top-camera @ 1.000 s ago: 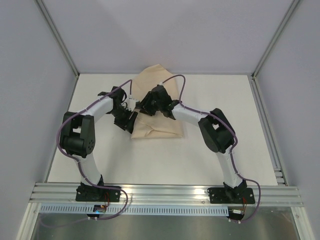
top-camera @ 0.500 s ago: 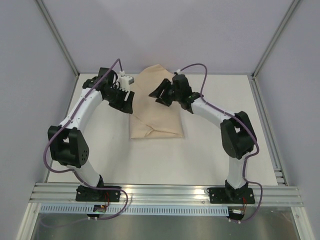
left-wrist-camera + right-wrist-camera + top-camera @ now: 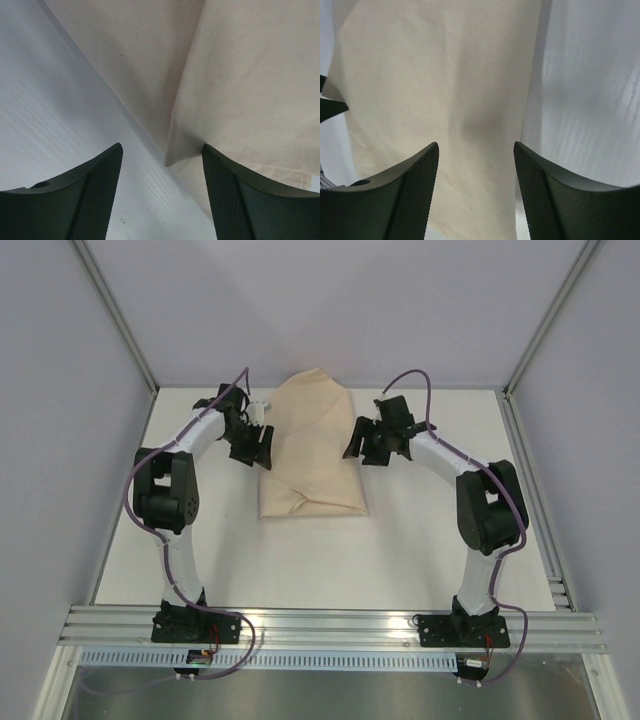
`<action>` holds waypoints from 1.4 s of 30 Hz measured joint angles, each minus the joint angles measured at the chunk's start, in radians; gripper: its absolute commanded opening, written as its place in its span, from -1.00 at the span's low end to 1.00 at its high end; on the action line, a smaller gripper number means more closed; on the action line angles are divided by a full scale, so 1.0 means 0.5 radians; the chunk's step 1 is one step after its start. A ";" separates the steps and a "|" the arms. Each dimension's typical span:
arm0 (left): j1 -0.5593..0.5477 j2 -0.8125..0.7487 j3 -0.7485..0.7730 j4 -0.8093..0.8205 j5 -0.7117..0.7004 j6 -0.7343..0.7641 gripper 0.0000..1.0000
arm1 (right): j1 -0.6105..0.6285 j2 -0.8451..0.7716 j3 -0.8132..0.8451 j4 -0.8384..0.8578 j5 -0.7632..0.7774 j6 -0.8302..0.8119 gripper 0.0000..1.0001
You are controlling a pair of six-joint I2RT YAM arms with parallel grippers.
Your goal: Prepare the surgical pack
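Observation:
The tan cloth sheet point(image 3: 310, 450) lies folded into a closed bundle at the back middle of the white table. It fills much of the left wrist view point(image 3: 240, 75) and the right wrist view point(image 3: 440, 100). The tray, clamps, tweezers, packets and gauze are hidden. My left gripper point(image 3: 256, 447) is open and empty at the bundle's left edge, over a folded corner point(image 3: 172, 157). My right gripper point(image 3: 357, 445) is open and empty at the bundle's right edge point(image 3: 530, 125).
The white table point(image 3: 420, 550) is fenced by grey walls with aluminium posts at the back corners point(image 3: 510, 390). An aluminium rail point(image 3: 330, 625) runs along the near edge, where both arm bases are bolted.
The right gripper has drawn away from over the middle of the bundle to its right edge. The bundle's top fold now lies flat and uncovered.

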 measured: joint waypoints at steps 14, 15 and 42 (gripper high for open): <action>0.005 0.030 -0.066 0.154 0.171 -0.064 -0.91 | -0.016 0.162 -0.182 0.168 -0.226 -0.068 -0.40; 0.005 0.024 -0.076 0.166 0.182 -0.061 -0.98 | -0.022 0.162 -0.195 0.185 -0.238 -0.067 -0.42; 0.034 -0.639 -0.674 -0.326 0.206 0.302 0.11 | -0.061 -0.536 -0.737 -0.180 -0.406 -0.112 0.09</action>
